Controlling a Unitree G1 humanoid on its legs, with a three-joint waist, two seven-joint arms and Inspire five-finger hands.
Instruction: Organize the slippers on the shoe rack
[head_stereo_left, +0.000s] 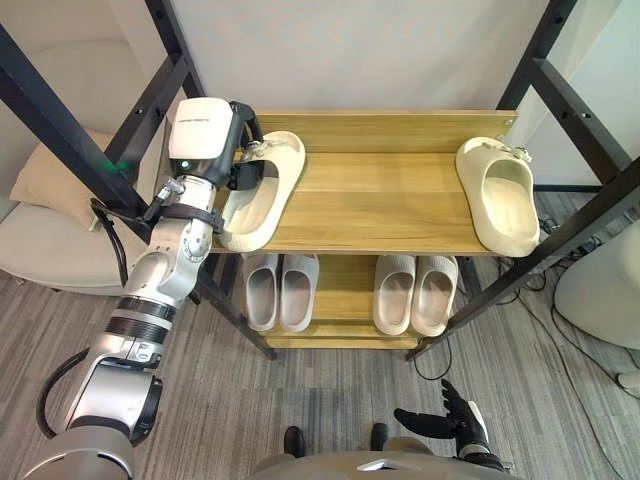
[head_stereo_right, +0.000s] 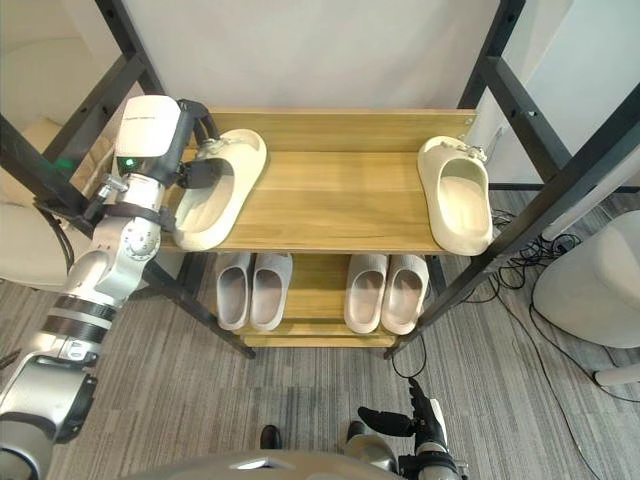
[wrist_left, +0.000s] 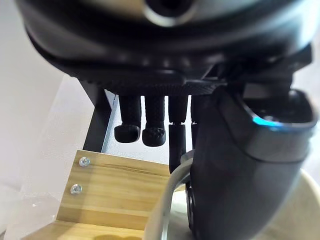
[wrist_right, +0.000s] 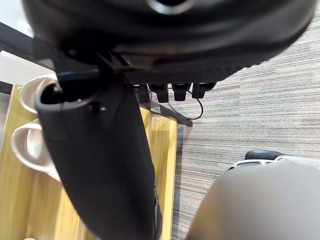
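A cream slipper lies at the left end of the wooden shoe rack's top shelf, its heel at the front edge. My left hand is on its upper. In the left wrist view the thumb is inside the slipper's rim and the fingers curl down behind it. The matching cream slipper lies at the shelf's right end. My right hand hangs low over the floor in front of the rack, fingers relaxed and holding nothing.
Two pairs of grey-beige slippers stand side by side on the lower shelf. Black frame posts cross both sides of the rack. A beige cushioned seat is at the left, a white object at the right.
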